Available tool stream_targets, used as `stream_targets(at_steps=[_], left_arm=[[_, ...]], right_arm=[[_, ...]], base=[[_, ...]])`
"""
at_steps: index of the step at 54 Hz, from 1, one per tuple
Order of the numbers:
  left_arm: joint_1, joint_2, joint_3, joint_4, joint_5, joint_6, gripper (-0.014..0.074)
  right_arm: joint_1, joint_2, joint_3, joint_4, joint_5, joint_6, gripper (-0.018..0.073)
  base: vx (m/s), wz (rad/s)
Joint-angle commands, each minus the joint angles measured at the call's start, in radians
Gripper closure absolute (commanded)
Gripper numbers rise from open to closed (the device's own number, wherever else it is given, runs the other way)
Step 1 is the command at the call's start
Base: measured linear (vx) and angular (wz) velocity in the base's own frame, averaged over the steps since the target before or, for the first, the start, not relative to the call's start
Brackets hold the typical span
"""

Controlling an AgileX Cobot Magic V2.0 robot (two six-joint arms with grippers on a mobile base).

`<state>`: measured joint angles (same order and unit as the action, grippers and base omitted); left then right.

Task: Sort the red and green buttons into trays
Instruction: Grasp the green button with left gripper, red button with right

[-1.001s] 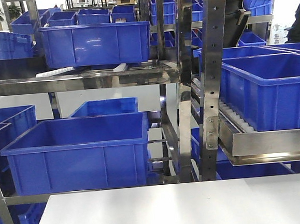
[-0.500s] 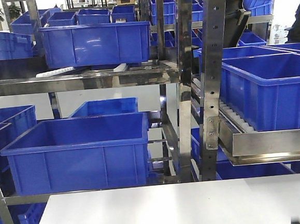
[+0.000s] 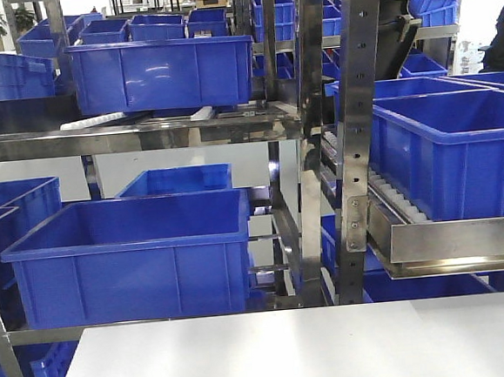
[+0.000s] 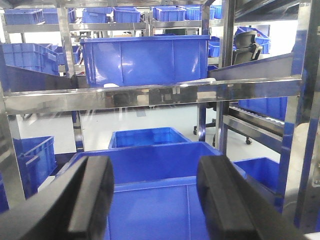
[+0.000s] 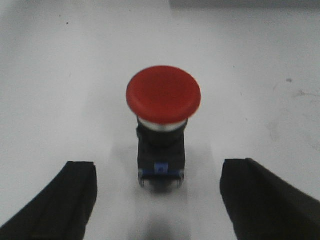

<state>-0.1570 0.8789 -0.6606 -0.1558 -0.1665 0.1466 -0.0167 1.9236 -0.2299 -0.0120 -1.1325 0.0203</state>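
In the right wrist view the red button rests on the white table, its red mushroom cap facing me and its black body trailing toward the camera. My right gripper is open, one black finger on each side of the button's rear end, and neither touches it. My left gripper is also open and holds nothing. It hangs in the air facing a blue crate. The green button and both trays are out of view. Neither gripper shows in the front view.
Steel shelving loaded with several deep blue crates stands right behind the white table. A roller rail with a steel lip juts out at the right.
In the front view, a small dark tip at the table's bottom right edge half a second ago is gone now. Nothing else differs.
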Motion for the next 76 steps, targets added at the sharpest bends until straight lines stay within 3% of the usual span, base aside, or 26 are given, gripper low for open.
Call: stream_targets(at_steps=[1,9,14,16,25,32,40,46,54,61,69,76], left_arm=[[0.000,-0.009,-0.037,0.000,-0.086,-0.003,0.0090],[0.000,-0.009,-0.037,0.000,-0.085,-0.003,0.0090],[0.000,-0.009,-0.037,0.000,-0.085,-0.003,0.0090],[0.000,-0.009,-0.037,0.000,-0.085,-0.003,0.0090],[0.000,-0.009,-0.037,-0.010,-0.089,-0.011,0.0090],[0.000,-0.009,-0.037,-0.005,-0.047,-0.036,0.0090],[0.000,0.032,-0.030,0.026,0.158,-0.026,0.0090],[0.000,0.119,0.036,0.027,0.210,-0.026,0.0090],[0.000,0.283,0.156,0.027,0.128,-0.028,0.0090],[-0.004,0.440,0.225,0.019,-0.010,-0.047,0.0096],[-0.045,0.598,0.259,0.033,-0.232,-0.124,0.0112],[-0.083,0.708,0.260,0.119,-0.307,-0.214,0.0126]], right_arm=[[-0.005,0.013,-0.079,-0.003,-0.208,-0.004,0.0007],[-0.005,0.104,-0.169,-0.003,-0.208,-0.003,0.0009],[-0.005,0.145,-0.198,-0.003,-0.208,-0.003,0.0072],[-0.005,0.149,-0.200,-0.003,-0.208,-0.003,0.0134],[-0.005,0.133,-0.199,-0.045,-0.208,0.017,0.0577],[-0.005,0.107,-0.199,-0.135,-0.208,0.062,0.0575],[-0.005,0.091,-0.199,-0.234,-0.208,0.065,0.0573],[-0.005,0.091,-0.199,-0.280,-0.206,0.081,0.0573],[-0.005,0.091,-0.199,-0.288,-0.207,0.105,0.0573],[-0.005,0.091,-0.199,-0.283,-0.206,0.105,0.0573],[-0.005,0.091,-0.199,-0.264,-0.192,0.105,0.0573],[-0.005,0.091,-0.199,-0.227,-0.190,0.105,0.0573]], base=[[0.00,0.00],[0.00,0.00],[0.00,0.00],[0.00,0.00],[0.00,0.00],[0.00,0.00],[0.00,0.00],[0.00,0.00],[0.00,0.00],[0.00,0.00],[0.00,0.00],[0.00,0.00]])
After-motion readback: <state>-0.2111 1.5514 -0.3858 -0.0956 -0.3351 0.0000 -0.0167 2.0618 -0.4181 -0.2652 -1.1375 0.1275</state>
